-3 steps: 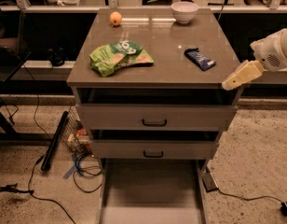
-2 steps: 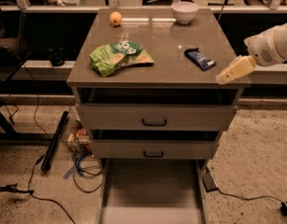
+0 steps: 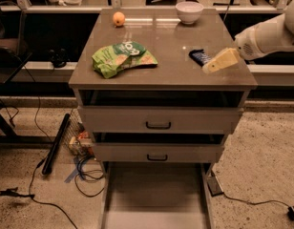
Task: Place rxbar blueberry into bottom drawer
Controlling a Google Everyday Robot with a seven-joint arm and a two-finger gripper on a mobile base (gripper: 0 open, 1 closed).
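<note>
One gripper [image 3: 219, 61] is hanging over the right side of the cabinet top [image 3: 161, 75], just beside the blue snack bar [image 3: 197, 56] lying there. Whether it is open cannot be told. The approach step is probably running; next it needs grasping the bar, then lowering into the open bottom drawer [image 3: 155, 194].

We see a dark blue bar [image 3: 198, 56] with white markings. The cream gripper [image 3: 210, 67] is just right of it and a green, white-lettered bag [image 3: 122, 59] sits left. Beyond it are an orange fruit [image 3: 119, 18] and a white bowl [image 3: 189, 11]. The bottom drawer [image 3: 156, 197] is grey-beige.
</note>
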